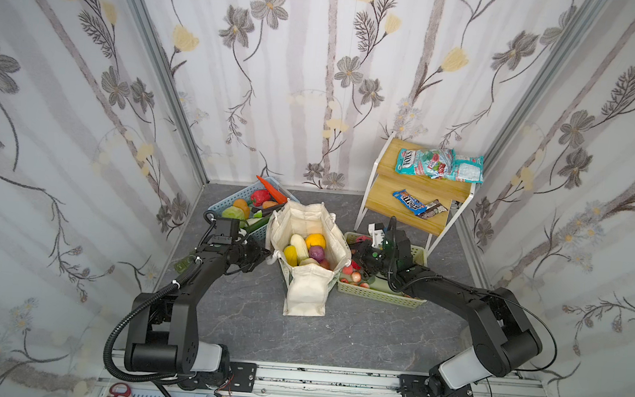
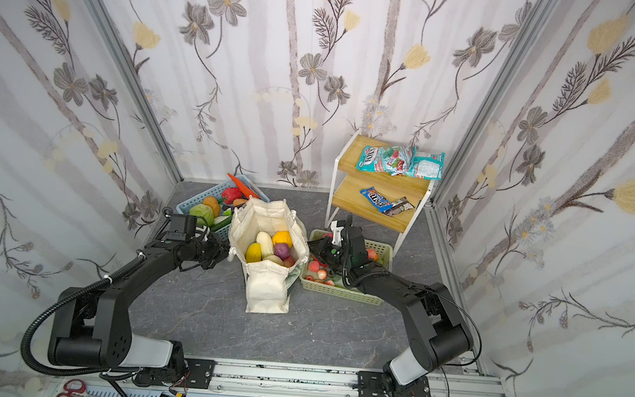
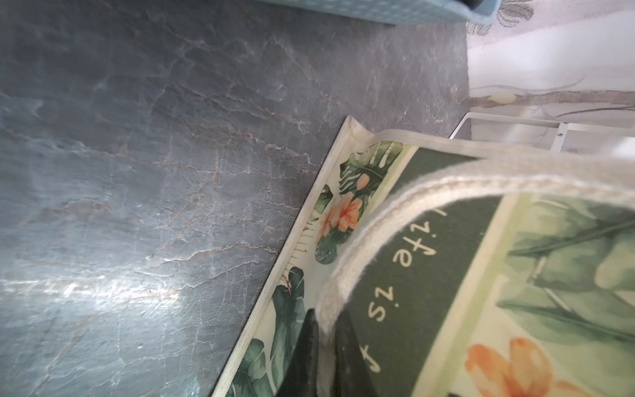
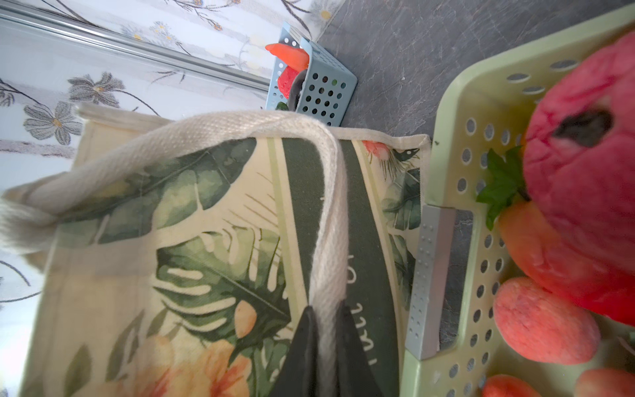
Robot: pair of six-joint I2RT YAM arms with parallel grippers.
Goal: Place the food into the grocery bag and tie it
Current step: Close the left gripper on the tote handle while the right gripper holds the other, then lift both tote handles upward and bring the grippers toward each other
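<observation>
One grocery bag [image 1: 306, 295], two baskets [image 1: 219, 203] [image 1: 378, 295]

Left gripper [image 3: 326, 323] clamped; right gripper [image 4: 326, 319] clamped; arms extended.

Overhead stereo pair (wrist views close-up)

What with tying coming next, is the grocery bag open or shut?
Open: the grocery bag gapes upward, the orange visible inside.
</observation>
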